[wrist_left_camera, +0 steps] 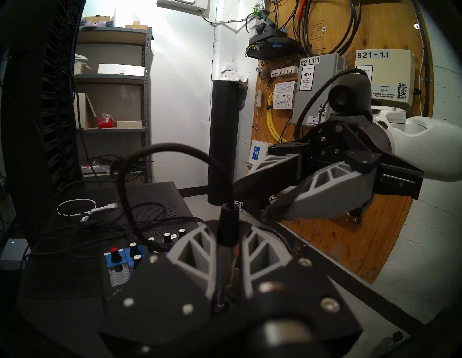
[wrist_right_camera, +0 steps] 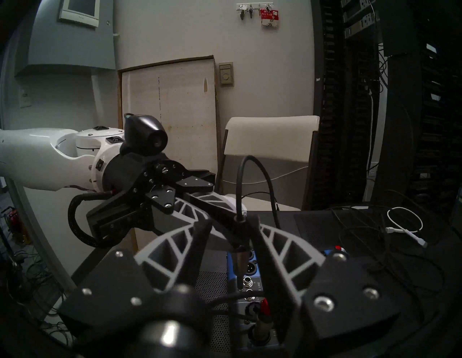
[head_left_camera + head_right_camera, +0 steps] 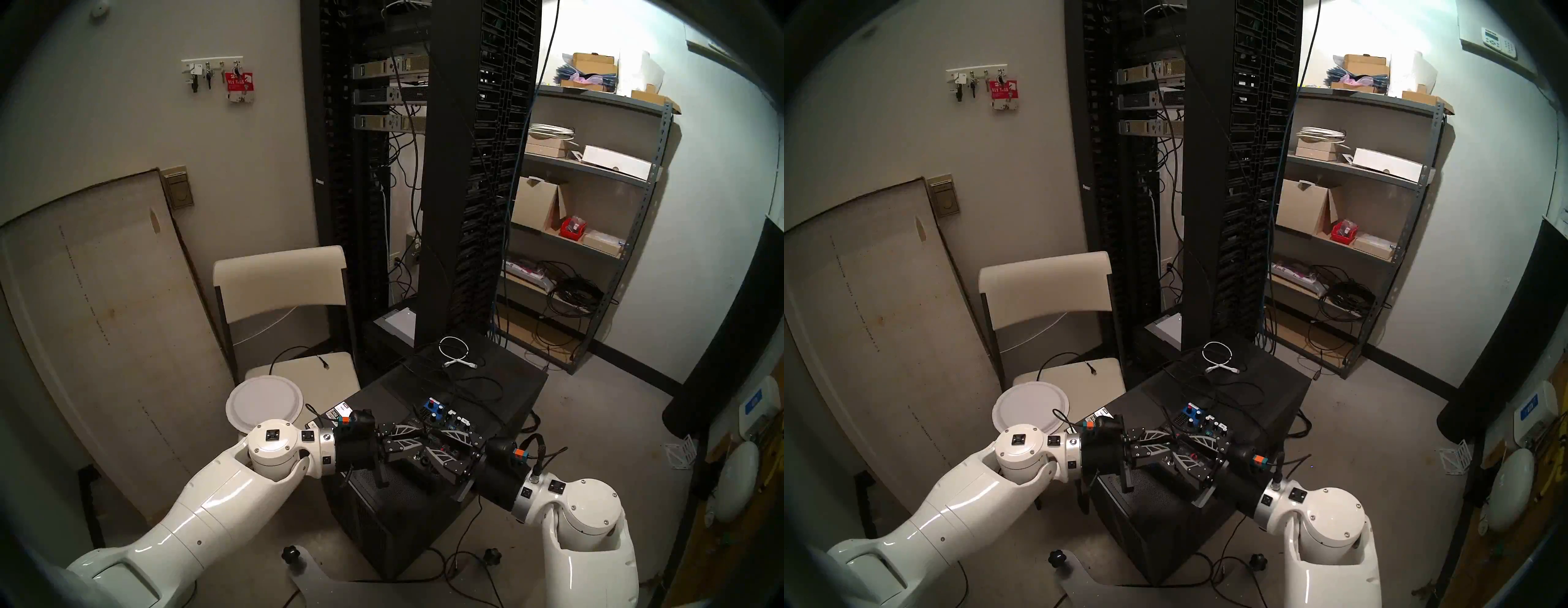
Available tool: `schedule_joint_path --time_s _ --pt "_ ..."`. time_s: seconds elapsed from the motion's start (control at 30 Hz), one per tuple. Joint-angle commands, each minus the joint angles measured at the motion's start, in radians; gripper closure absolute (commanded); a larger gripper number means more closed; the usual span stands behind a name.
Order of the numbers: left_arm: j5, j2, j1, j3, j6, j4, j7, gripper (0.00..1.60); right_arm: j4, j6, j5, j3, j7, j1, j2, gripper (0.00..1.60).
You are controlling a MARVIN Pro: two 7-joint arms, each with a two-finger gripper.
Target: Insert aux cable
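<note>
Pinching the aux cable plug upright, left gripper over blue audio mixer; right gripper spread around the plug, fingers apart from it.

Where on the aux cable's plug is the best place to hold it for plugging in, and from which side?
Hold the aux cable by its plug's stiff dark barrel, just below the black collar, coming level from the side across its upright axis. The left pincer holds it this way, leaving the tip free above the blue audio box. The thin cord above just bends.
</note>
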Motion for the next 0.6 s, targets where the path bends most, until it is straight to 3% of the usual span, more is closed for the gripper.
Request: schedule_joint_path --time_s 0.0,0.37,0.43,0.53,0.57 --pt "-0.009 -0.009 0.001 0.002 0.003 -0.024 -0.003 1.6 -0.009 -0.004 0.011 -0.01 -0.003 0.019 0.002 0.71" --pt "-0.005 -0.013 0.001 0.004 0.003 -0.024 0.0 1.6 0.0 -0.001 0.003 -0.013 -0.004 0.026 0.003 0.91" --pt "-0.005 -0.013 -0.001 0.004 0.002 -0.023 -0.001 1.6 0.001 0.0 0.001 -0.015 -0.005 0.027 0.004 1.07" --pt "-0.003 -0.017 -0.006 0.004 0.001 -0.015 -0.001 1.6 0.005 0.001 -0.002 -0.015 -0.005 0.03 0.004 1.6" --pt "-0.002 -0.019 -0.01 0.005 0.0 -0.009 -0.002 1.6 0.008 0.001 -0.005 -0.015 -0.008 0.032 0.004 1.6"
